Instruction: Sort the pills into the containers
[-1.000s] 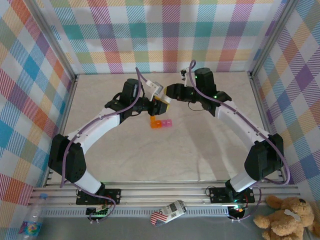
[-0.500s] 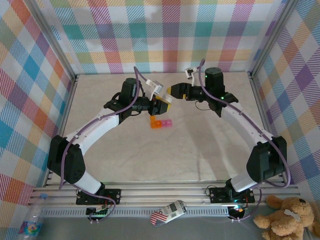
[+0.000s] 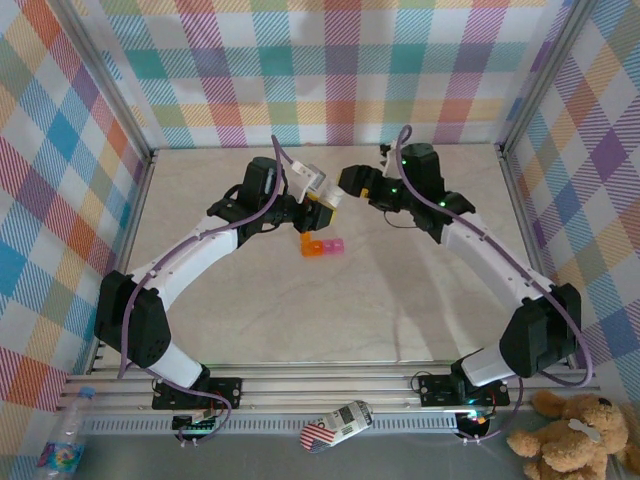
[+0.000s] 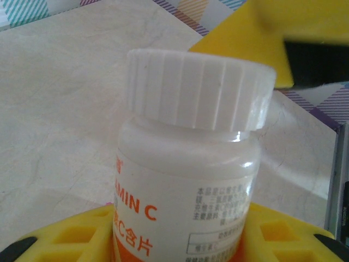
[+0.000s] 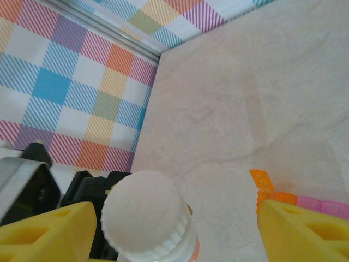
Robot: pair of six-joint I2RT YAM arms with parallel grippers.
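1. Surface (image 3: 400, 290): pale, marbled; I logged it across mid-frame.
2. Left gripper (image 3: 320, 204): upper centre, jaws clamped on the bottle (image 4: 185, 180).
3. Right gripper (image 3: 352, 183): just to its right, jaws wide, one on either side of the cap (image 5: 144, 210), clear of it.
4. Bottle: white, orange print.
5. Containers (image 3: 321, 246): orange-and-pink strip, lay centre frame, just below both grippers.
6. Cap: white, ribbed, on the bottle.

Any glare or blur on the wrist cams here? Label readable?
Left wrist: small glare on the bottle shoulder, label partly readable, cropped at the bottom. Right wrist: white cap fairly sharp, near yellow fingers blurred. Top external: even light, faint shadows on the table.
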